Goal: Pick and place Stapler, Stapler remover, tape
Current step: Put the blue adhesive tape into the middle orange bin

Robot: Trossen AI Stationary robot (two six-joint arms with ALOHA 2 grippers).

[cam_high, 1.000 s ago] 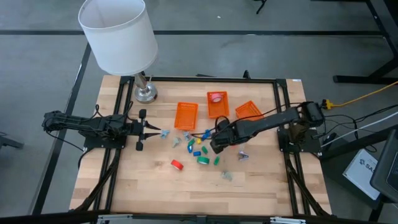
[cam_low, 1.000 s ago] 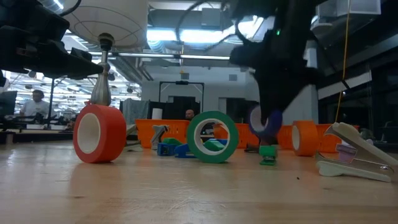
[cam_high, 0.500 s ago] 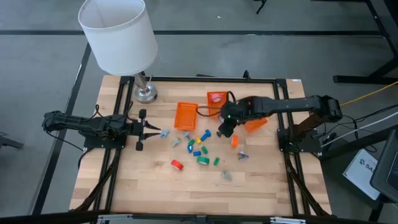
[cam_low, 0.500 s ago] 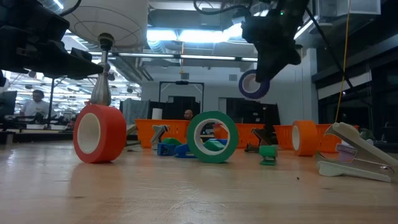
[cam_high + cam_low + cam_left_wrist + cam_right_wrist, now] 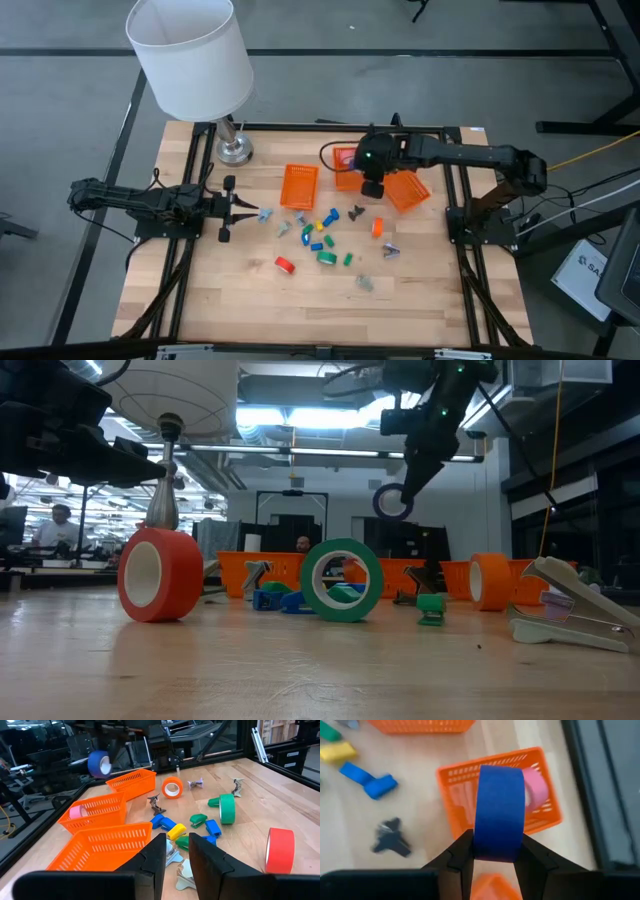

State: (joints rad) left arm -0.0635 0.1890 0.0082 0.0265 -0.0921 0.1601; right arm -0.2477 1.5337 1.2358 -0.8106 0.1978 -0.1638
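A: High view first: the right tool (image 5: 372, 188) has swung away from the scatter of pieces in the middle of the tabletop (image 5: 250, 300) and now hangs over the middle orange basket (image 5: 343, 178); a second ago it was low among those pieces.

B: And what is in it? Right wrist view shows its fingers closed on a blue tape roll (image 5: 499, 812), held edge-on; directly beneath sits that basket (image 5: 465, 780) with a pink roll (image 5: 536, 790) already inside.

A: Low view agrees; the blue roll (image 5: 393, 501) is well above the tabletop, lifted clear since a second ago; so the pick looks done and the drop is what remains, I'd judge.

B: Left tool (image 5: 250, 213)?

A: Waiting at the left side, fingers nearly together with a slim gap, holding nothing.

B: Still loose: red roll (image 5: 285, 264), green roll (image 5: 327, 258), orange roll (image 5: 377, 227); the white stapler remover (image 5: 565, 615) lies at the near right in the low view.
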